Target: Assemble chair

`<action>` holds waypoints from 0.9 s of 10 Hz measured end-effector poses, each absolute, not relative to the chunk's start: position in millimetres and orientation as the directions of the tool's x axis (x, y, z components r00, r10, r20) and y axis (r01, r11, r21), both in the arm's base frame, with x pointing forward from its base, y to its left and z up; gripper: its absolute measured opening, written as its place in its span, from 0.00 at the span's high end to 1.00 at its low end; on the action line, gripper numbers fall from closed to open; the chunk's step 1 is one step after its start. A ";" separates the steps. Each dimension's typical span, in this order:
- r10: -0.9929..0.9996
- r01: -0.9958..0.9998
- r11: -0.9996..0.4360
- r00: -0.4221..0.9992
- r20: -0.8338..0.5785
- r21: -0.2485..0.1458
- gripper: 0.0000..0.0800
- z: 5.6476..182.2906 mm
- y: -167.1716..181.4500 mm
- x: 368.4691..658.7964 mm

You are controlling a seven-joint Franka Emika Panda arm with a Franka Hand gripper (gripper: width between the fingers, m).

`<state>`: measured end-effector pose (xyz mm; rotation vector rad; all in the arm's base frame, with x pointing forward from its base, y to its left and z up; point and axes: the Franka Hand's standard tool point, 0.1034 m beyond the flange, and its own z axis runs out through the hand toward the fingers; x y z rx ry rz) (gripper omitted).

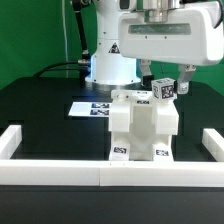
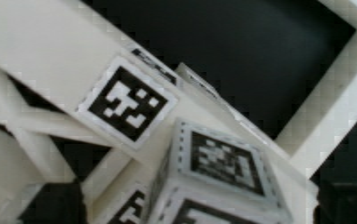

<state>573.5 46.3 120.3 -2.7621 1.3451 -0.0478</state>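
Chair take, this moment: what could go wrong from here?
The small tagged block at the chair's upper corner sits between the tool's spread fingers; if it is not seated, it could tip off. A finger could snag it as the tool lifts. The wrist view is too close to confirm seating.
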 end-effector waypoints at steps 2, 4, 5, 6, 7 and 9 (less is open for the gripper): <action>-0.706 -0.703 -0.707 0.708 0.008 -0.075 0.19 120.0 46.5 573.6; -0.591 -0.589 -0.805 0.806 0.018 -0.074 0.19 119.8 48.1 573.4; -0.546 -0.543 -0.836 0.837 0.022 -0.073 0.19 119.8 48.0 573.4; -0.472 -0.470 -0.880 0.881 0.029 -0.070 0.19 119.8 48.0 573.4; -0.405 -0.403 -0.913 0.914 0.034 -0.068 0.19 119.8 48.0 573.4; -0.267 -0.264 -0.963 0.963 0.043 -0.062 0.19 119.8 47.7 573.5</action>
